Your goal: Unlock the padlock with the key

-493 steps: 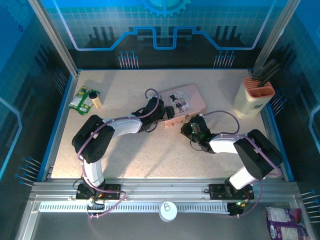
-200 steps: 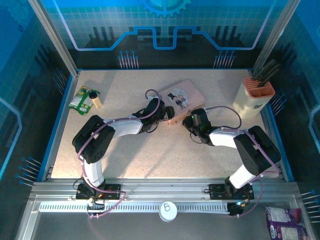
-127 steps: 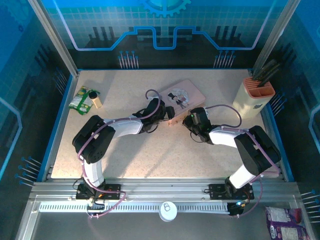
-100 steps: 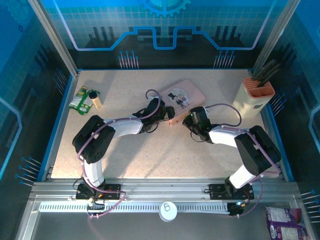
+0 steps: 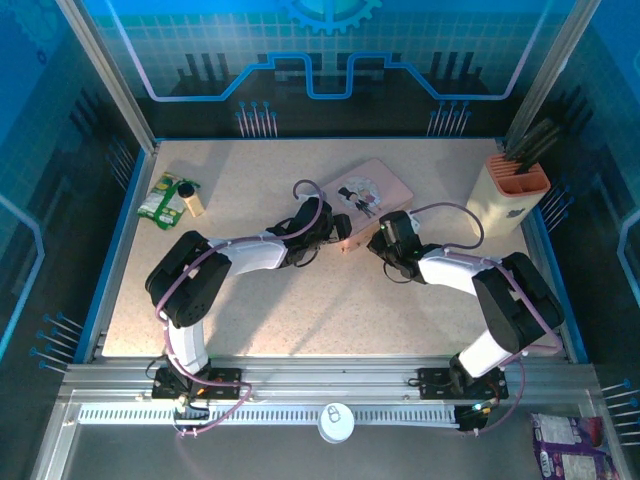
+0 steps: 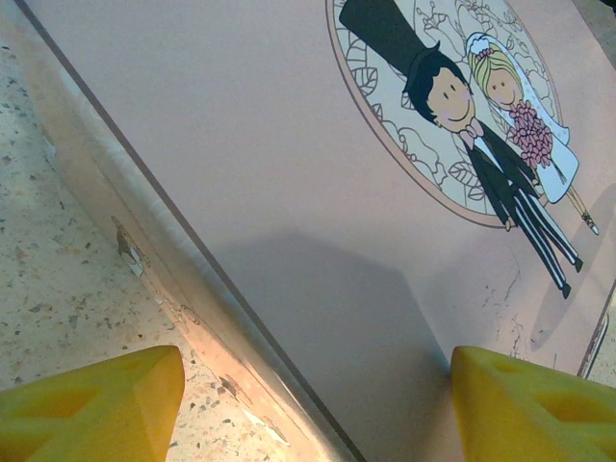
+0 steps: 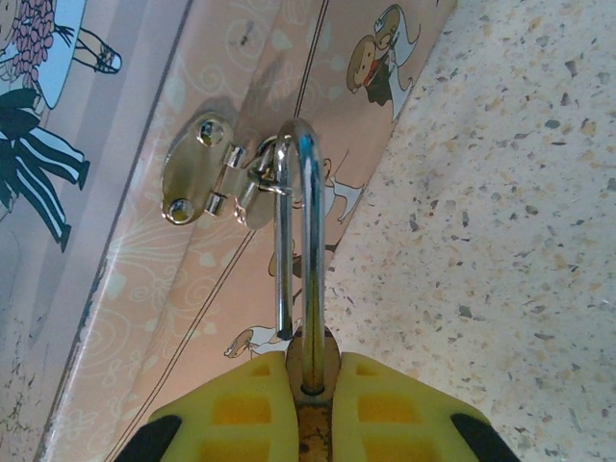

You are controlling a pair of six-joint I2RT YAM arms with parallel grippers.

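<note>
Padlock (image 7: 312, 289) is held by its brass body between the yellow fingers of the right gripper (image 7: 310, 390), which is closed tightly on it. Its silvery shackle is hooked through the hasp (image 7: 207, 183) on the near side wall of the pink tin (image 5: 375, 185), which is set at the middle of the table (image 5: 300, 300). The left gripper (image 6: 313, 404) is spread wide, with the tin's left edge seen between its fingers.

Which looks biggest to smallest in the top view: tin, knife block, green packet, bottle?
1. Tin and knife block: look alike, and the tin is partly hidden, so not ranked.
2. Green packet
3. Bottle
</note>
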